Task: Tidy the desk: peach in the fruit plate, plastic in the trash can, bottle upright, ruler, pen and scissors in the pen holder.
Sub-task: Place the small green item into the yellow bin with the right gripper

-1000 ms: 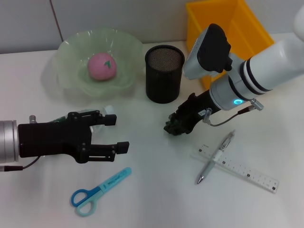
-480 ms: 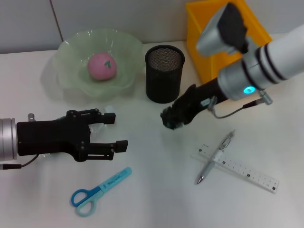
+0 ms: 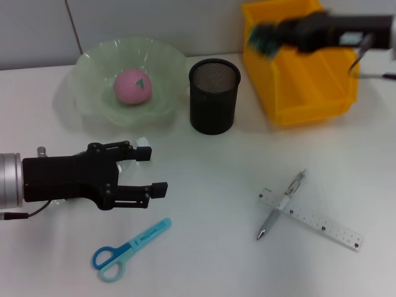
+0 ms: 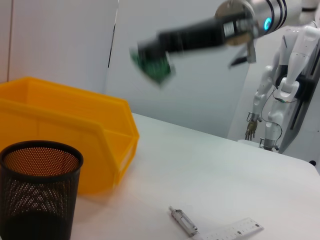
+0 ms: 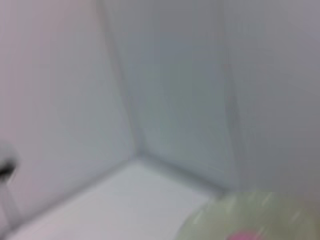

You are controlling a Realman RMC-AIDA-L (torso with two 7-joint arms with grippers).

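My right gripper [image 3: 270, 37] is shut on a crumpled green plastic piece [image 3: 262, 38] and holds it in the air above the back of the yellow trash bin [image 3: 309, 77]; the left wrist view also shows the plastic [image 4: 152, 62]. My left gripper [image 3: 153, 171] is open low over the table at the left, with a clear bottle [image 3: 140, 143] lying mostly hidden beneath it. The pink peach [image 3: 132, 86] lies in the green fruit plate [image 3: 93, 59]. The black mesh pen holder [image 3: 213, 96] stands empty. Blue scissors [image 3: 127, 246], a pen [image 3: 281, 204] and a clear ruler [image 3: 322, 224] lie on the table.
The pen lies across the ruler at the front right. The bin stands right of the pen holder, near the back wall. The left wrist view shows the pen holder [image 4: 40, 195] and the bin [image 4: 65, 130] side by side.
My right gripper has lifted the green plastic off the table near the pen holder and swung it up and back to above the yellow bin. The left arm has barely moved.
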